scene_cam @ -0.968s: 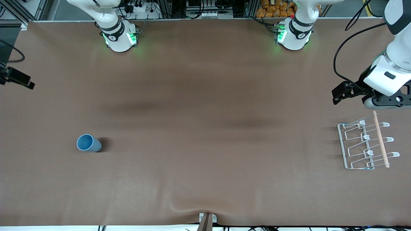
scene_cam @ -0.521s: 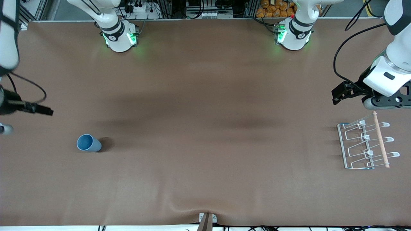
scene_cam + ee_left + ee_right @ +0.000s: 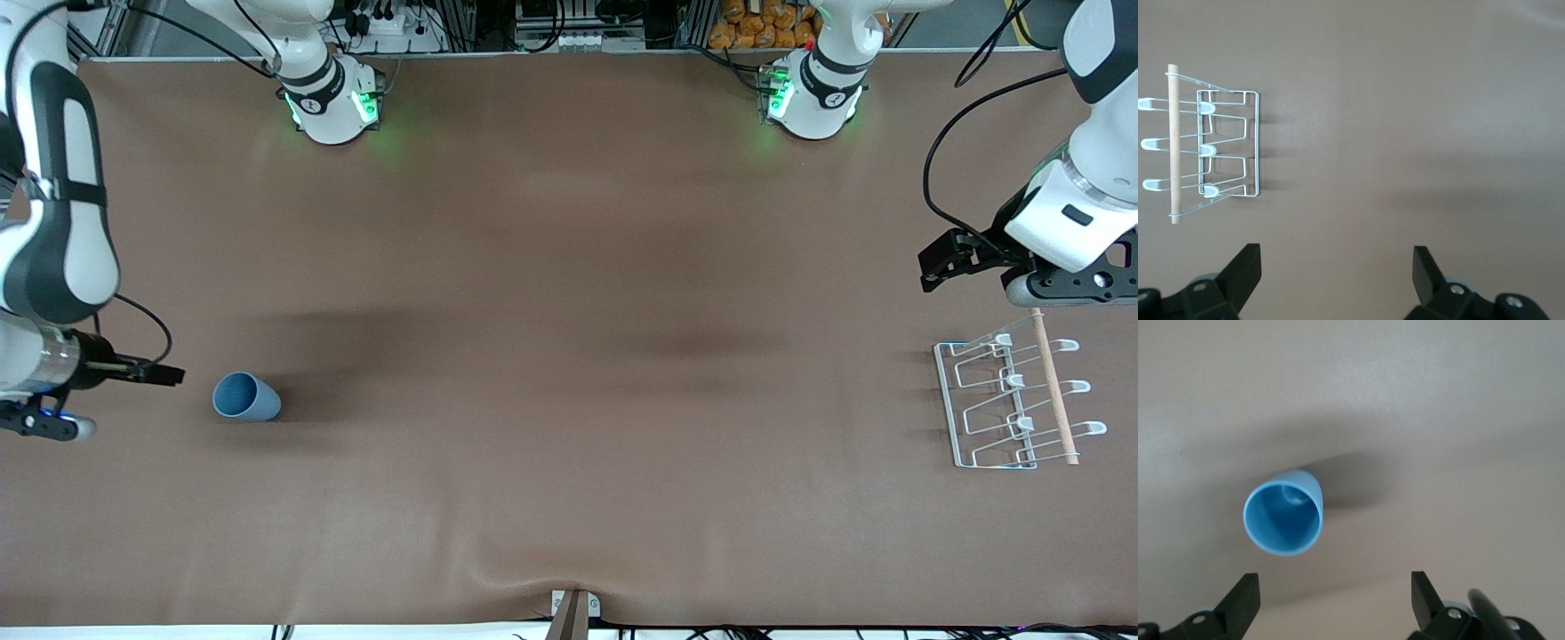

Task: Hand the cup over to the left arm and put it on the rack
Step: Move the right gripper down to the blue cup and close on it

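The light-blue cup (image 3: pixel 245 396) stands upright, mouth up, on the brown table toward the right arm's end. In the right wrist view I look down into the cup (image 3: pixel 1283 513). My right gripper (image 3: pixel 43 423) hangs over the table beside the cup, toward the table's end; it (image 3: pixel 1335 593) is open and holds nothing. The white wire rack (image 3: pixel 1013 402) with its wooden rod (image 3: pixel 1054 387) lies at the left arm's end. My left gripper (image 3: pixel 1080 283) hovers over the table next to the rack (image 3: pixel 1211 143); it (image 3: pixel 1336 270) is open and empty.
Both arm bases (image 3: pixel 333 98) (image 3: pixel 809 98) stand with green lights along the table's back edge. A small bracket (image 3: pixel 573 609) sits at the table's front edge. The brown cloth (image 3: pixel 569 373) between cup and rack bears nothing.
The right arm has swung in from the table's end and come down beside the cup. The cup, the rack and the left arm have not moved.
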Motion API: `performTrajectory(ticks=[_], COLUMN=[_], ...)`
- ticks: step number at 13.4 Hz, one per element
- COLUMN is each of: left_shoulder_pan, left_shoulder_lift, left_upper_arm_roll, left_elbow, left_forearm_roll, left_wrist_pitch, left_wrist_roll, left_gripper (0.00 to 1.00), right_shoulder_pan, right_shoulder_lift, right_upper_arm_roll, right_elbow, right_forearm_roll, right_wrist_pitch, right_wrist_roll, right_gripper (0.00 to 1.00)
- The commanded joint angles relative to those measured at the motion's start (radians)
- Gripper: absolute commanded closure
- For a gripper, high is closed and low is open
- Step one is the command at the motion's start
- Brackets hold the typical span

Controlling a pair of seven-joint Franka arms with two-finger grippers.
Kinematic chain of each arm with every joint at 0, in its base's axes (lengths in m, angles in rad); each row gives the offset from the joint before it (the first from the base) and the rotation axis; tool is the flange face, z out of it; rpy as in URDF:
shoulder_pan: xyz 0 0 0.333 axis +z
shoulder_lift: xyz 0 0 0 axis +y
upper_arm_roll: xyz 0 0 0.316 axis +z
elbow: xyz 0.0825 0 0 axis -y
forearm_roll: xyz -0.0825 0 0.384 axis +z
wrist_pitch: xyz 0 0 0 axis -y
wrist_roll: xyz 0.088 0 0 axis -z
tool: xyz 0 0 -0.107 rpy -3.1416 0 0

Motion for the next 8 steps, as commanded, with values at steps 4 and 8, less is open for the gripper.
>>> performTrajectory(ticks=[4, 8], left_shoulder_pan=[0.003, 0.003], left_shoulder_lift=[0.029, 0.047], left_upper_arm_roll=[-0.005, -0.002], left_elbow=[0.019, 0.021], left_forearm_roll=[-0.03, -0.058], left_wrist_pitch=[-0.013, -0.01], left_wrist_roll=[0.022, 0.016], left_gripper=[0.0, 0.0], right_shoulder_pan=[-0.006, -0.01], right_shoulder_lift=[0.1, 0.123], right_upper_arm_roll=[0.008, 0.008], right_elbow=[0.022, -0.018], right_forearm_roll=[0.045, 0.077], right_wrist_pitch=[0.077, 0.077], right_wrist_roll=[0.038, 0.04], right_gripper=[0.0, 0.0])
